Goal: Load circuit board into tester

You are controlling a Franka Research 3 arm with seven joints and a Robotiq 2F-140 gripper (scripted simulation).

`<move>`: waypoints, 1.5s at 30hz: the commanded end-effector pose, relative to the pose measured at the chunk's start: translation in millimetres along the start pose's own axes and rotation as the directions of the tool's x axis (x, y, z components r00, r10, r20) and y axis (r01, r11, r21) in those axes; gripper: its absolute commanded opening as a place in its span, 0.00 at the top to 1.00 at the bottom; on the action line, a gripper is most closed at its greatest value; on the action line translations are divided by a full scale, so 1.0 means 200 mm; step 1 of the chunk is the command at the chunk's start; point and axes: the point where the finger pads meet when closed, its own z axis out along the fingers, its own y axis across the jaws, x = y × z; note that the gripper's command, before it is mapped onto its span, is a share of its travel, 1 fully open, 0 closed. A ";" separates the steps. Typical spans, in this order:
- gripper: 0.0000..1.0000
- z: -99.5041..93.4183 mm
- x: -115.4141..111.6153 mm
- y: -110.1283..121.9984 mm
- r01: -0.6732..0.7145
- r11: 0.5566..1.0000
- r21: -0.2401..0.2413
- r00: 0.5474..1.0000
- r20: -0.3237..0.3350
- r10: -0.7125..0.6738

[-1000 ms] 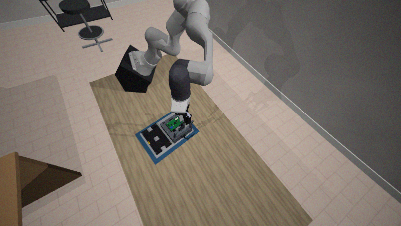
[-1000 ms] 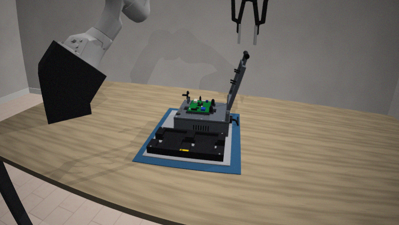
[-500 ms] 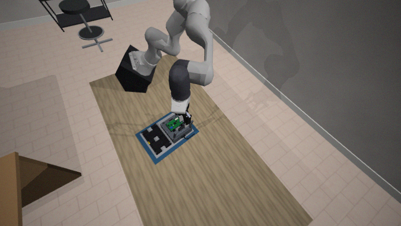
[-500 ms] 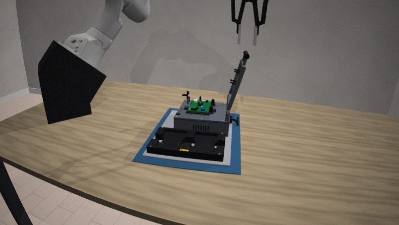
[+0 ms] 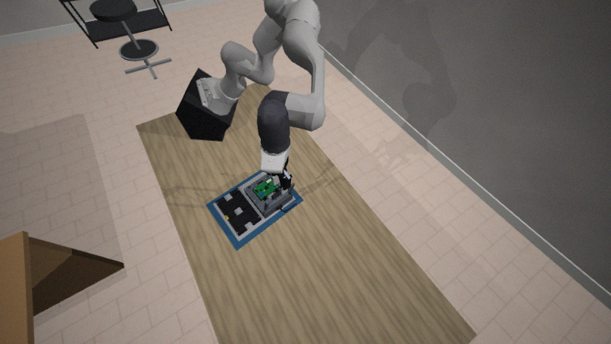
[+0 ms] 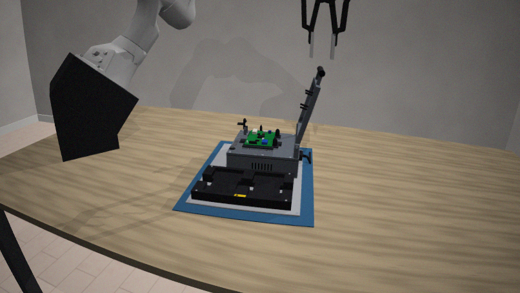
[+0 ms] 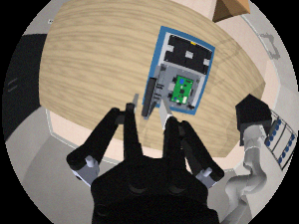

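The Robotiq claw [image 5: 285,183] [image 6: 322,57] [image 7: 149,103] stands partly spread, its two fingertips apart with nothing between them. In the exterior view the hinged tester lid [image 6: 308,109] [image 7: 149,98] stands raised and leaning below the claw, the bar at its top edge just under the fingertips and apart from them. The lid's long axis climbs toward the claw, so the coming move probably turns on meeting that upper end and swinging it over toward the board.

The green circuit board [image 5: 264,189] [image 6: 260,138] [image 7: 182,90] lies component side up on the grey tester [image 5: 263,210] [image 6: 262,159] [image 7: 171,74], below the claw and off to the side the lid must fall toward. Its white connector [image 5: 268,181] [image 6: 254,131] [image 7: 184,100] sits at the edge away from the black tray [image 5: 238,220] [image 6: 225,194] [image 7: 188,48]. Whether both pins pass through the holes cannot be told; an unseated board could be pinched by the closing lid.
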 end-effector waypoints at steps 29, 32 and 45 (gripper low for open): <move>0.70 0.01 -0.01 0.00 -0.004 1.000 0.001 1.000 0.002 0.004; 0.70 0.02 -0.01 0.00 -0.004 1.000 0.001 1.000 0.002 0.004; 0.70 0.10 -0.01 -0.01 -0.004 1.000 0.001 1.000 0.002 0.004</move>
